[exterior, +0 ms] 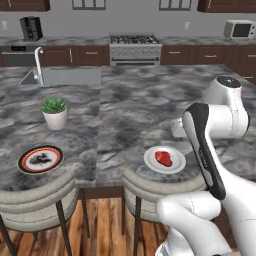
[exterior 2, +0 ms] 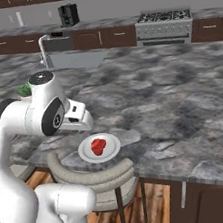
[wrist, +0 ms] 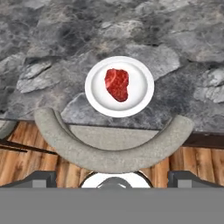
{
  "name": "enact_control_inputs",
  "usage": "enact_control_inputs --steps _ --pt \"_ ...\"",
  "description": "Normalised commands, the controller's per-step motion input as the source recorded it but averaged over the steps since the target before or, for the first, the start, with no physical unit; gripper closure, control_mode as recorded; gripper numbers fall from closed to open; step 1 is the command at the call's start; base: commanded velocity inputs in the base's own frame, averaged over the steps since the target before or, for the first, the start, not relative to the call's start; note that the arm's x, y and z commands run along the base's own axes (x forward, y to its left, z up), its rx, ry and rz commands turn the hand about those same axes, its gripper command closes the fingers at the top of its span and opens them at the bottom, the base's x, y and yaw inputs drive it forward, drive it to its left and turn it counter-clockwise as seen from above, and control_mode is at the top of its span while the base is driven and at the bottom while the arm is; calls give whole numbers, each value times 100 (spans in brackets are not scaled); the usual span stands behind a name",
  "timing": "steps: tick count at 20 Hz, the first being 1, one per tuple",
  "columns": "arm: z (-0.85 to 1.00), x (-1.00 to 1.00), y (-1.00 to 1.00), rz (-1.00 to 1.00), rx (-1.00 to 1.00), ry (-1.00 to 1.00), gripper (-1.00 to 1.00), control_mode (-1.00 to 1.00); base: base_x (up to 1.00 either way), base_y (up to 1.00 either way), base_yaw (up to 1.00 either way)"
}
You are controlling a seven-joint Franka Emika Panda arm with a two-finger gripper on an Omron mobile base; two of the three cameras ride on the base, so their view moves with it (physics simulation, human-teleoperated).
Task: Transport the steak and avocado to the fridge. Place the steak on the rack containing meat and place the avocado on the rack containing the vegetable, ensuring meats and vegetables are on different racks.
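1. The worktop (exterior: 130,105) is a wide surface of grey marbled stone, and all the small things stand on it near its front edge.
2. Two stools with curved grey backs (exterior: 150,187) stand in front of the worktop, one under each plate.
3. A plate with a red rim (exterior: 40,159) lies to the left on the worktop, with something dark in it that I cannot identify; a green plant in a white pot (exterior: 55,113) stands just behind it.
4. A white plate (wrist: 119,86) lies close to the front edge of the worktop, above the back of one stool.
5. The steak (wrist: 117,84) lies in the middle of the white plate, red with pale marbling.
6. The pincer (wrist: 113,178) is wide open and holds nothing. In the hand view the steak lies well apart from its tips, straight ahead, with the stool back between them.
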Motion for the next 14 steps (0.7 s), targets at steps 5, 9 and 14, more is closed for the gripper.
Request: enact_control_inputs --steps 5,9,14 --pt "-71 82 1 -1 3 17 -100 -100 0 0 0" --pt "-59 48 0 -2 0 9 -100 -100 0 0 0" --pt "-46 31 0 -3 0 10 -100 -100 0 0 0"
